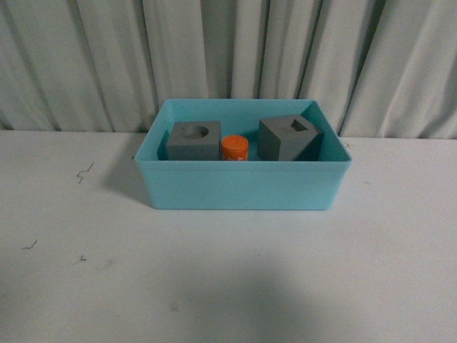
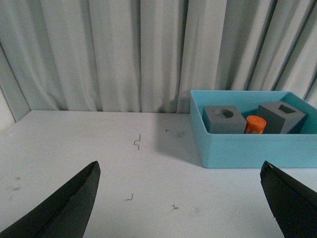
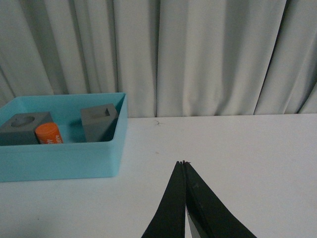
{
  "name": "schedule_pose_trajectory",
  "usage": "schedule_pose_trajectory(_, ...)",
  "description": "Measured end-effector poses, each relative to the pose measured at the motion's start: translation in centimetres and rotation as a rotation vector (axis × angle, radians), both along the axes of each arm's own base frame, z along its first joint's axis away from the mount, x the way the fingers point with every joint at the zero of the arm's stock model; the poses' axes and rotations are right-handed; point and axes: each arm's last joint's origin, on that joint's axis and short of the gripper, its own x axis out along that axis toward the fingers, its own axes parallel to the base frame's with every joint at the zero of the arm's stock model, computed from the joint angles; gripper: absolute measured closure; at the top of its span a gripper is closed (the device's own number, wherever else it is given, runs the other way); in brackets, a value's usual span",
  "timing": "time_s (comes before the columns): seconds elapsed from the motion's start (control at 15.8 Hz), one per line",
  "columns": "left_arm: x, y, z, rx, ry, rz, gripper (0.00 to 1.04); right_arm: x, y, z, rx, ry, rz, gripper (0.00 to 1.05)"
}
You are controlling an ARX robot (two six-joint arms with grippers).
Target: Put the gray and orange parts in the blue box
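Bare white table (image 1: 228, 286) filled the lower half of the front view, w/ a few small dark scuffs at left; neither arm showed there. You had the blue box (image 1: 239, 186) sitting centre frame, just below the gray curtain (image 1: 228, 50) that ran across the top. All three parts were inside it. Cube w/ round recess (image 1: 194, 141) sat at the box's left, cube w/ square recess (image 1: 289, 138) at its right and tipped up against the wall, prob. leaning on the right side, though the front wall hid its base. Orange cylinder (image 1: 234, 148) stood between the two cubes, close by the round-recess one; can't tell if they touched.

In your left wrist view, the left gripper (image 2: 181, 203) had its fingers (image 2: 64, 208) spread wide apart at the bottom corners of the frame, nothing between them, w/ the box at right of frame, well apart from it.

In your right wrist view, the right gripper (image 3: 184, 162) had its fingers pressed together to a point at bottom centre, nothing held, over bare table; box sat at left of frame, well clear.
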Motion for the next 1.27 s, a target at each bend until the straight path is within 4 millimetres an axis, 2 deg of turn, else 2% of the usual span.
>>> schedule_pose_trajectory(1.27,0.0,0.0,0.0,0.0,0.0,0.0,0.07,-3.4,0.0,0.5,0.0,-0.016,0.0,1.03)
